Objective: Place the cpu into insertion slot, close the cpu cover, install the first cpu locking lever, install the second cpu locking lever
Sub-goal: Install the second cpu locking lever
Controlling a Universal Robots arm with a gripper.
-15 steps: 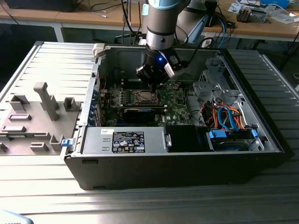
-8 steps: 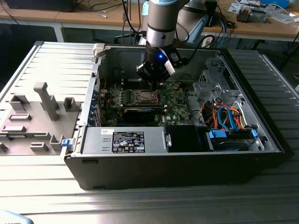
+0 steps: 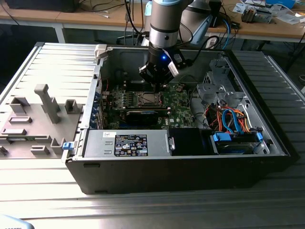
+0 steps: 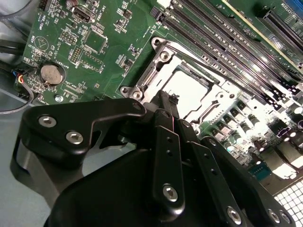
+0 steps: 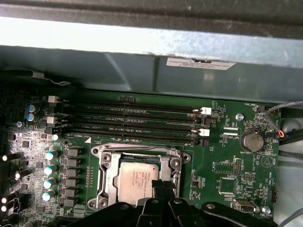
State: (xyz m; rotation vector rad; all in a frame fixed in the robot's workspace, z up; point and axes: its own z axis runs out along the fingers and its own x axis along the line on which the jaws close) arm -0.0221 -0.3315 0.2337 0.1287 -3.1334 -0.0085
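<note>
The gripper (image 4: 166, 101) hangs just over the slot (image 5: 138, 178), jaws pressed together and holding nothing. The cpu (image 5: 137, 178) lies flat in the slot, square with its rim. The cover (image 4: 215, 97) lies around it. Memory slots (image 5: 128, 120) run behind.

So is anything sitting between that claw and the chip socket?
Nothing visible does. The gripper hangs right over the socket, where the cpu already lies, its metal top showing through the cover. The fingertips reach the chip's edge with no cable or part between.
</note>
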